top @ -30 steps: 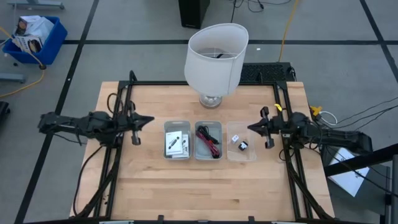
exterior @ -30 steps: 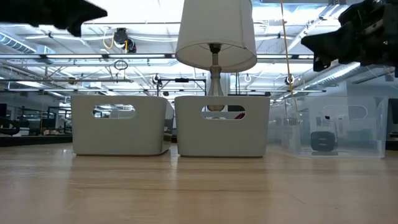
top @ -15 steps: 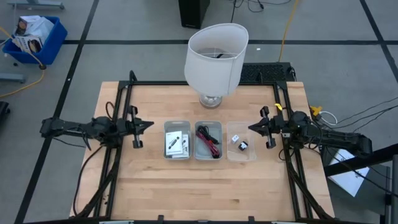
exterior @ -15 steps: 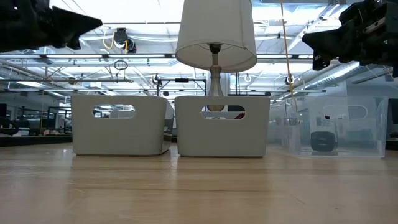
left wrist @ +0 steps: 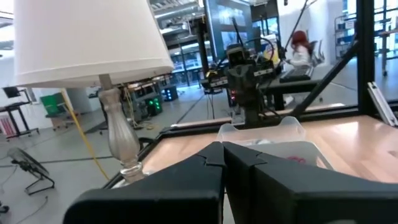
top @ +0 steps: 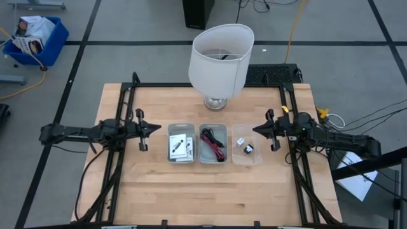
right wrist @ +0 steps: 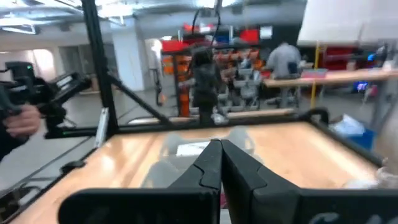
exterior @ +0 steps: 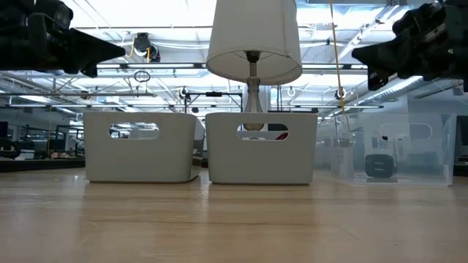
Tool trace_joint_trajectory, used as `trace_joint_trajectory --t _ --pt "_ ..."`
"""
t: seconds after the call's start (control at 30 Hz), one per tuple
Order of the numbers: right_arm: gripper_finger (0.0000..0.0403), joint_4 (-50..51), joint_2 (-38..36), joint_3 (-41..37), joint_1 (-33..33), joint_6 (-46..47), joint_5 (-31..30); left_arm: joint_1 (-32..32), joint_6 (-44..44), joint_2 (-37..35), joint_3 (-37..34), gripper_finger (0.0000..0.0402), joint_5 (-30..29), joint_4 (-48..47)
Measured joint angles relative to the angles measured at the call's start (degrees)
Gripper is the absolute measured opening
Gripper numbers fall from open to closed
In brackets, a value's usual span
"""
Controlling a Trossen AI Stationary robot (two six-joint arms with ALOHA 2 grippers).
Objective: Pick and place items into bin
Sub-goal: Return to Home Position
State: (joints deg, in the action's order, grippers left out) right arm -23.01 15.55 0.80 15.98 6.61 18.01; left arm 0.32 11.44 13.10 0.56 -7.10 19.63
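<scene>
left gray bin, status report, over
Left end effector shut, empty, beside left gray bin. Right end effector shut, empty, beside clear bin. White packets inside it. Nothing blocking.

In the low view the walls of the left gray bin [exterior: 139,150] and the middle gray bin [exterior: 262,150] hide what lies inside. The clear bin [exterior: 398,150] at the right shows only a blurred dark lump [exterior: 379,165]. The top edge cuts off the lampshade [exterior: 254,40], and the left arm [exterior: 51,40] and right arm [exterior: 424,36] run out past the upper corners. From above, the white packets [top: 181,147] overlap and are too small to count. The black and red cables [top: 213,146] are tangled, and the shade covers only a small part of the lamp base [top: 215,102]. In the wrist views the closed fingers of the left end effector [left wrist: 222,148] and right end effector [right wrist: 219,144] mask the nearest bins. The right wrist view is blurred throughout.
</scene>
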Motion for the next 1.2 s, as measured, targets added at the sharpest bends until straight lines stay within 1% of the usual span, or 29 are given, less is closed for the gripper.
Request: trace_joint_trajectory --t 0.13,0.23,0.3,0.4,0.47,0.6,0.7,0.77,0.87,0.93,1.1,1.2 --pt "0.0000 -0.30 0.72 0.00 -4.01 0.89 -0.93 -2.12 0.11 0.00 0.00 0.0000 -3.35 -0.06" --pt "0.0000 -0.04 1.23 0.00 -9.26 0.40 -8.42 -4.50 0.44 0.00 0.00 0.0000 -6.82 -0.18" --pt "0.0000 -0.54 1.27 0.00 -13.10 -1.69 -11.97 -6.19 1.02 0.00 0.00 0.0000 -8.58 -0.21" --pt "0.0000 -3.35 1.20 0.00 -17.87 -5.53 -13.91 -8.63 1.76 0.01 0.02 0.0000 -11.14 -1.24" --pt "0.0000 -4.00 1.07 0.00 -19.66 -8.30 -15.04 -9.90 1.98 0.00 0.02 0.0000 -12.60 -1.97" --pt "0.0000 -1.98 1.10 0.00 -20.17 -11.18 -14.92 -10.99 2.34 0.02 0.02 0.0000 -12.99 -3.12" --pt "0.0000 -2.01 1.10 0.00 -20.10 -11.22 -14.69 -11.06 1.42 0.00 0.02 0.0000 -13.98 -3.49" --pt "0.0000 -1.98 1.12 0.00 -20.08 -11.14 -13.46 -11.02 0.97 0.01 0.02 0.0000 -14.01 -4.18" --pt "0.0000 -1.67 1.12 0.00 -20.08 -9.52 -13.45 -11.02 -0.14 0.00 0.02 0.0000 -14.02 -5.60" --pt "0.0000 -1.08 1.12 0.00 -20.07 -8.93 -14.20 -11.02 -1.29 0.02 0.02 0.0000 -14.02 -7.26" --pt "0.0000 -0.86 1.14 0.00 -20.08 -8.80 -19.07 -11.02 -5.44 0.02 0.04 0.0000 -14.03 -11.10" --pt "0.0000 -0.83 1.14 0.00 -20.08 -8.81 -19.53 -11.02 -7.42 0.00 0.04 0.0005 -14.04 -11.85"
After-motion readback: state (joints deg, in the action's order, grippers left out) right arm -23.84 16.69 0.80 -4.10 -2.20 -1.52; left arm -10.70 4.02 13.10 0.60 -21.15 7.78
